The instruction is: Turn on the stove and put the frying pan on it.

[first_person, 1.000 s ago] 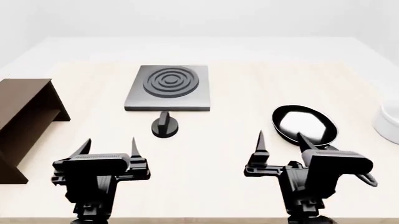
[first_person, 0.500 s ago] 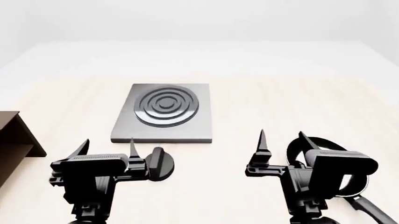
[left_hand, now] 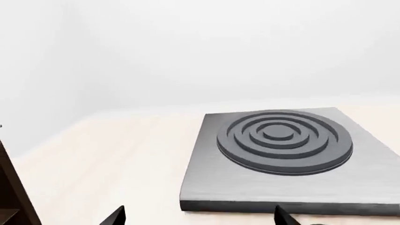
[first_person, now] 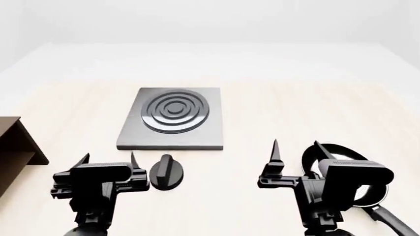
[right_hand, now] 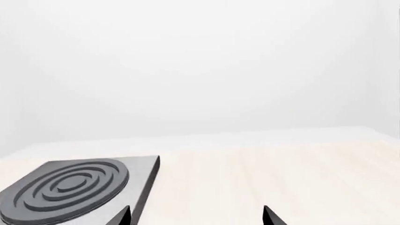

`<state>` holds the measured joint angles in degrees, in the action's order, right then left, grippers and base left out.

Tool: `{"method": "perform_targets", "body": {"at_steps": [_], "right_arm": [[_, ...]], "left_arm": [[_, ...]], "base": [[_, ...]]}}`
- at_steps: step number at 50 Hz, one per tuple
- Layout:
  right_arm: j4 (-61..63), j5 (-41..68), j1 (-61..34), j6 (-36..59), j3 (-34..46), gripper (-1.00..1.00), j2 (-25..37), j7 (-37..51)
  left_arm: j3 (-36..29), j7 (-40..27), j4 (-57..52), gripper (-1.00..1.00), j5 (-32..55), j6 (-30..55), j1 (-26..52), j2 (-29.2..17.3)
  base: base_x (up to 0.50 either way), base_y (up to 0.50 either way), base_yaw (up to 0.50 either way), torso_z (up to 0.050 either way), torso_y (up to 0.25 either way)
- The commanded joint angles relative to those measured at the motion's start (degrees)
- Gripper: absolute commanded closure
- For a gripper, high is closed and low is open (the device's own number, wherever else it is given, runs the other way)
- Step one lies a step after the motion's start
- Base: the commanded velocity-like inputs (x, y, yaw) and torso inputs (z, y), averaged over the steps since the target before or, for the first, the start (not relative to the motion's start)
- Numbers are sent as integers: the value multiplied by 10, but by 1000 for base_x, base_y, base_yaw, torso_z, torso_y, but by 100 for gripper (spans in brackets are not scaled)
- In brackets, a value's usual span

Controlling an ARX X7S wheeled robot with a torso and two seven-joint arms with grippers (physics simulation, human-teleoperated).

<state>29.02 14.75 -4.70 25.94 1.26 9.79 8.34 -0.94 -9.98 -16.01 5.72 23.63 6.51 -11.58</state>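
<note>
Table: pale wooden tabletop carrying everything, white surround behind.
Stove: flat square dark-grey metal slab with raised concentric burner rings, lying left of centre; nothing rests on it.
Shelf: dark brown wooden shelf at the far left edge, mostly cut off.
Frying pan: small round black pan with glossy pale inside, empty, lying near right, largely hidden behind the right arm; its handle runs toward the bottom right corner.
Knob: small round black ridged knob just before the stove's near edge.
Left gripper: fingers spread, holding nothing, just left of the knob.
Right gripper: fingers spread, holding nothing, beside the pan.
</note>
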Motion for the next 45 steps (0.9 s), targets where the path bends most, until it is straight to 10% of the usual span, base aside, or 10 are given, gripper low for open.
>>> {"method": "perform_targets", "body": {"at_steps": [1, 16, 45], "right_arm": [[-3, 6, -2, 5, -2, -100, 6, 6], [-10, 10, -2, -2, 2, -100, 10, 9], [-32, 24, 3, -23, 7, -100, 23, 22]], "left_arm": [[-15, -9, 107, -100, -25, -49, 7, -5], [-33, -18, 226, -100, -38, -99, 27, 2], [-124, 22, 119, -100, -33, -30, 19, 22]], "base": [[0, 0, 0, 0, 0], [0, 0, 0, 0, 0], [0, 0, 0, 0, 0]]}}
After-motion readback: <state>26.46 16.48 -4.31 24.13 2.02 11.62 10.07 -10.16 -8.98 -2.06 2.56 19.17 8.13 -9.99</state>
